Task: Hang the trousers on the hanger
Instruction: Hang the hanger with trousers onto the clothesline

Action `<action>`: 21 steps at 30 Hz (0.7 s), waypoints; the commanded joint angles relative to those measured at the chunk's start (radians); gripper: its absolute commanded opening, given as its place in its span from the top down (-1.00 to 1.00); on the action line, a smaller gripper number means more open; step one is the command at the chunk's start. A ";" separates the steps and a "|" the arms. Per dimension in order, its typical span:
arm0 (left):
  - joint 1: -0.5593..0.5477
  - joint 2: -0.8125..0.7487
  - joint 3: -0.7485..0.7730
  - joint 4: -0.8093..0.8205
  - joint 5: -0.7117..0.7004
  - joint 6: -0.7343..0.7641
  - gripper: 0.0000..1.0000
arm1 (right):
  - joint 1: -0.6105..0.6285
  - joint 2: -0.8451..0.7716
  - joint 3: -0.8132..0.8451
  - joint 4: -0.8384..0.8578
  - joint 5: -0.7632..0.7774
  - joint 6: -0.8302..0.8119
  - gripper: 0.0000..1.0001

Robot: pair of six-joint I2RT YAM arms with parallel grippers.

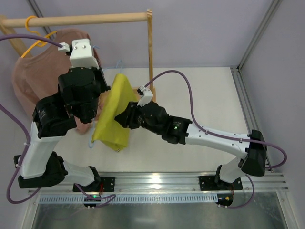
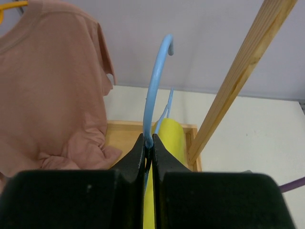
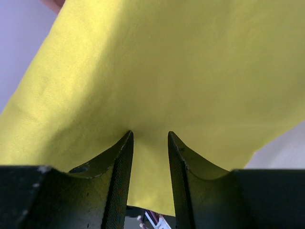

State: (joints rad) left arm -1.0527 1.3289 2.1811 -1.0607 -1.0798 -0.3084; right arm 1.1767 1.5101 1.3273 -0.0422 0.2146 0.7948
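Observation:
The yellow-green trousers (image 1: 114, 114) hang folded over the light-blue hanger (image 2: 156, 81) above the table. My left gripper (image 2: 148, 145) is shut on the hanger's neck just below the hook. In the top view the left gripper (image 1: 105, 95) is at the left of the cloth, and the hanger's hook (image 1: 119, 65) and lower end peek out from it. My right gripper (image 3: 150, 136) is open, its fingertips (image 3: 127, 138) against the trousers' face (image 3: 167, 67). In the top view it (image 1: 125, 117) meets the cloth from the right. The trousers (image 2: 169, 138) hang below the hook.
A dusty-pink T-shirt (image 1: 33, 71) on a yellow hanger (image 1: 35, 45) hangs from the wooden rail (image 1: 86, 19) at the back left. The rail's upright post (image 1: 150, 52) and wooden base (image 2: 121, 136) stand just behind the trousers.

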 commanded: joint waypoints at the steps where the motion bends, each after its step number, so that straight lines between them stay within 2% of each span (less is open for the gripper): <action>1: 0.037 0.021 0.078 0.232 -0.025 0.089 1.00 | 0.001 0.002 0.072 0.016 0.065 -0.016 0.23; 6: 0.098 0.078 0.132 0.228 0.081 0.074 0.99 | 0.000 0.041 0.157 -0.034 0.040 -0.046 0.23; 11: 0.226 0.122 0.193 0.192 0.213 0.037 0.99 | -0.018 0.070 0.197 -0.067 0.034 -0.072 0.23; 17: 0.339 0.113 0.149 0.300 0.374 0.054 0.99 | -0.061 0.133 0.228 -0.048 -0.014 -0.057 0.23; 21: 0.349 0.133 0.161 0.373 0.400 0.120 1.00 | -0.068 0.185 0.280 -0.051 -0.044 -0.085 0.23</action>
State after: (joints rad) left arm -0.7082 1.4776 2.3043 -0.9421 -0.7551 -0.2329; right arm 1.1080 1.6691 1.5425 -0.1131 0.2070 0.7433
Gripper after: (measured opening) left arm 0.017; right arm 0.387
